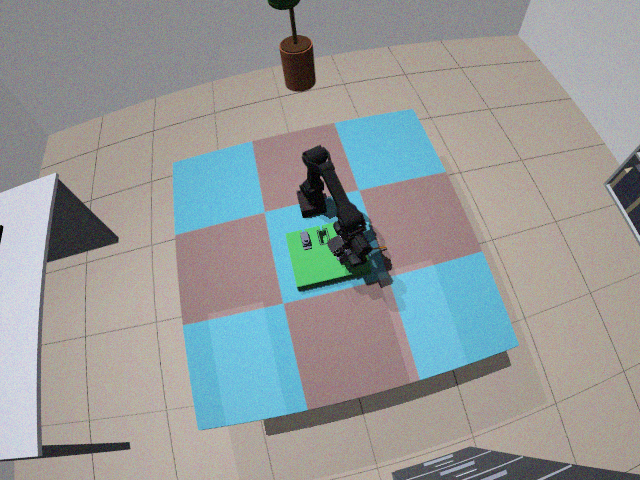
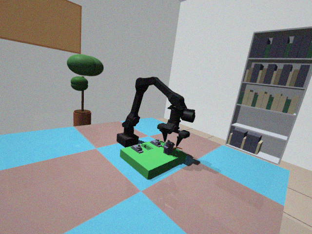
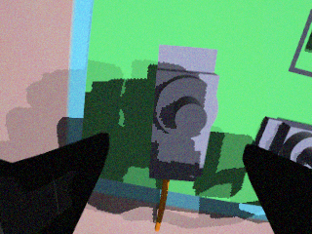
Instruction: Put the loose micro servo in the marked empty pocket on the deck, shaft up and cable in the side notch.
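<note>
The loose micro servo (image 3: pixel 182 122) (image 2: pixel 168 146) stands upright near the right edge of the green deck (image 3: pixel 244 34) (image 2: pixel 151 162) (image 1: pixel 315 268), its output shaft up. Its orange cable (image 3: pixel 162 205) runs off over the deck's edge. My gripper (image 3: pixel 176 146) (image 2: pixel 171 142) (image 1: pixel 345 254) is open. It hangs just above the servo, with one finger on each side and neither touching it. The marked empty pocket (image 2: pixel 146 146) (image 1: pixel 323 236) (image 3: pixel 298 65) lies further in on the deck, between two seated servos (image 2: pixel 138 148) (image 2: pixel 156 143). In the top view the arm mostly hides the loose servo.
One seated servo (image 3: pixel 288 141) (image 1: pixel 306 236) is close to the right finger in the wrist view. The arm's base (image 2: pixel 127 139) stands behind the deck. A potted plant (image 2: pixel 82 110), a bookshelf (image 2: pixel 272 93) and a white desk (image 1: pixel 20 320) stand far off.
</note>
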Robot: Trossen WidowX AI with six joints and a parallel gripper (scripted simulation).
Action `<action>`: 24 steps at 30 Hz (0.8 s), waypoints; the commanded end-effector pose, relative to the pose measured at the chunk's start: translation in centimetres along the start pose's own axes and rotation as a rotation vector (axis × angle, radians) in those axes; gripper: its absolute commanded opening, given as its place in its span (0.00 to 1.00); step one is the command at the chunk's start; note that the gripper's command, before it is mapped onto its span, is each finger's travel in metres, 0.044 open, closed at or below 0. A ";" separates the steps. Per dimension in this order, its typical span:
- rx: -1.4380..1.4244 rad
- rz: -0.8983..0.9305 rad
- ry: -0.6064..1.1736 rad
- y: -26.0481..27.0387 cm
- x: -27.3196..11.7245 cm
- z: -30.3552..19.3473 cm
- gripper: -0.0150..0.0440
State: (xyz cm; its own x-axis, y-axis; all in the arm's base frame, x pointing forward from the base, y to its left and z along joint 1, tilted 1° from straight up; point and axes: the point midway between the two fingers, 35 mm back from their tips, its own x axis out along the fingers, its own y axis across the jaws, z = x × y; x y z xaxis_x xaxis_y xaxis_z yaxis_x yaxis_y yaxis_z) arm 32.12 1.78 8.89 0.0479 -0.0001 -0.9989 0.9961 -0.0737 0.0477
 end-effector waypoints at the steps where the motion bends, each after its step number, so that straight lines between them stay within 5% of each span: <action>1: 0.004 -0.002 0.003 0.0 0.2 -0.1 0.78; 8: 0.004 -0.002 0.003 0.0 0.2 -0.1 0.47; 14: 0.004 -0.002 0.003 0.0 0.2 -0.1 0.40; 17: 0.004 -0.002 0.003 0.0 -0.3 -0.1 0.26; 24: 0.004 -0.002 0.003 -0.6 -2.8 0.0 0.25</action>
State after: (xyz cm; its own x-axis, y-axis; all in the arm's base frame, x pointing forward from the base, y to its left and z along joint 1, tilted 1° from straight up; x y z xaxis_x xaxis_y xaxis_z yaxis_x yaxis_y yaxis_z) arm 31.54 1.78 10.07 0.0238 -0.0004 -0.9997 0.9970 -0.0736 0.0237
